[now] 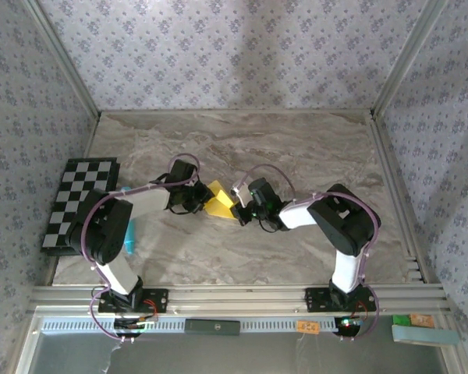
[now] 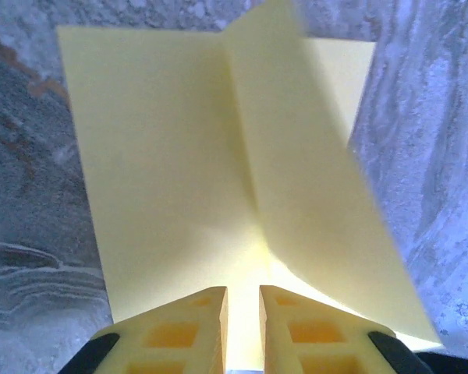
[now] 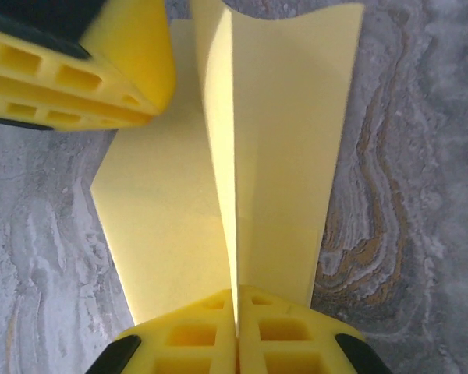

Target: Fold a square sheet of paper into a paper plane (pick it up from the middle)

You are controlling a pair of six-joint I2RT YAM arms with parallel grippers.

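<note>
One centre crease is all the square sheet of paper (image 2: 164, 156) shows, so I judge the nose and wing folds all remain. The right tool (image 3: 235, 300) clamps tight on the raised fold. The left tool (image 2: 242, 300), jaws narrow, hovers over the sheet, holding nothing, mid-desk (image 1: 296, 148). An orange tag (image 1: 308, 327) on the near rail is too small to read.
</note>
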